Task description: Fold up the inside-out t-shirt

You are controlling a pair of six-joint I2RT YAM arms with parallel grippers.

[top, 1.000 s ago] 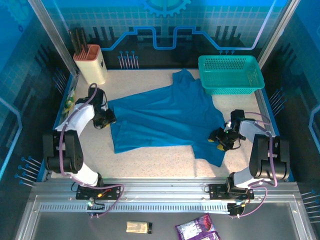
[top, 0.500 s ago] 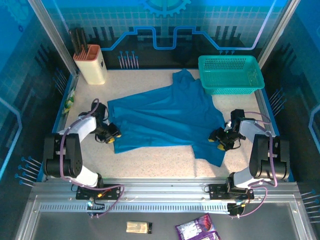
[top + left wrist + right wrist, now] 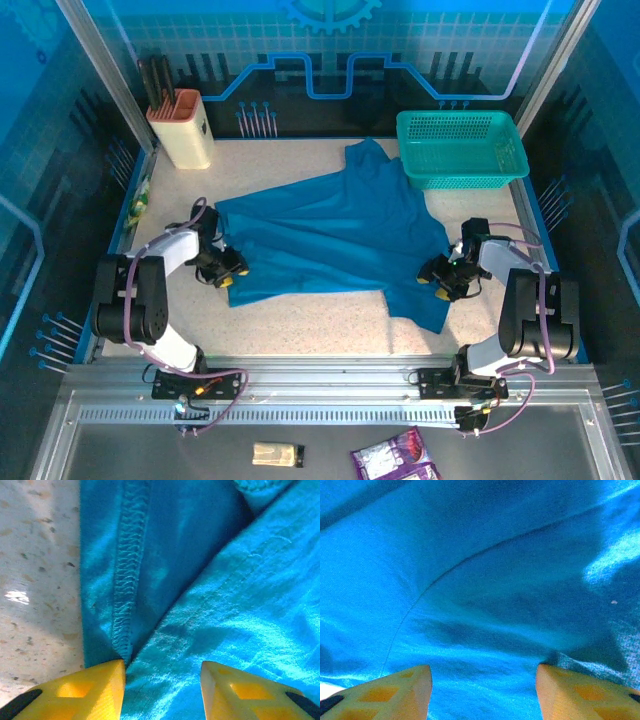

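place: robot lab test cell | evidence: aluminium rail frame (image 3: pixel 330 385); blue circuit-print wall panels (image 3: pixel 330 60); speckled counter (image 3: pixel 300 325); bolted robot arms (image 3: pixel 530 315)

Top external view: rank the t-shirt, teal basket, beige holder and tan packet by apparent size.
1. t-shirt, clearly largest
2. teal basket
3. beige holder
4. tan packet, smallest
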